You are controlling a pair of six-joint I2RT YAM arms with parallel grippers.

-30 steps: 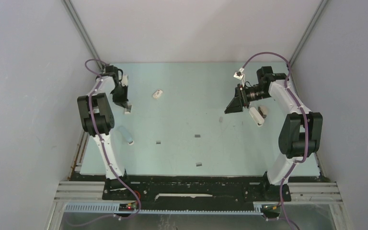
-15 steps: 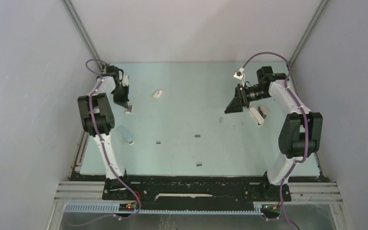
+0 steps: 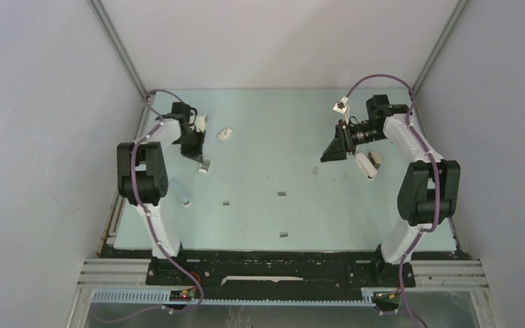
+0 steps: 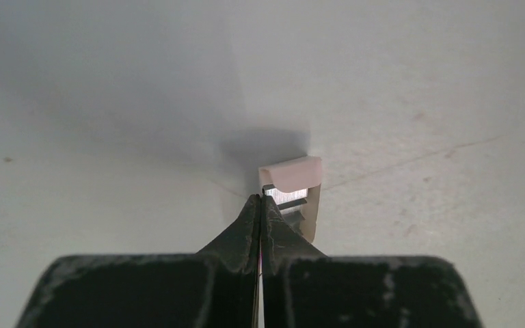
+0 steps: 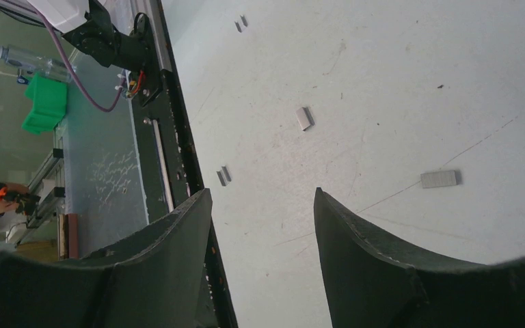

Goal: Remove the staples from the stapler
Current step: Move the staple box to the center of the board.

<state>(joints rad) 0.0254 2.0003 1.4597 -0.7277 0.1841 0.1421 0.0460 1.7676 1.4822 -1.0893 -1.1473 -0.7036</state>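
Now, left gripper [image 4: 260,203] clenched tight, tips touching the staples [image 4: 290,197] in the pale stapler [image 4: 294,174] toward the desk's [image 3: 273,116] far-left corner; a grip I can't confirm. The whole stapler is moving across the desk with the gripper. Right gripper [image 5: 261,195] gapes, empty.

Pink stapler [image 4: 294,172] part-hidden behind L fingers [image 4: 240,236]

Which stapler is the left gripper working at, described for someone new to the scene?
On the pale green table, find the left gripper, shut, toward the far left. At its tips sits a small pinkish-white stapler with bright metal showing inside, unlike the light blue item lying nearer the arm bases.
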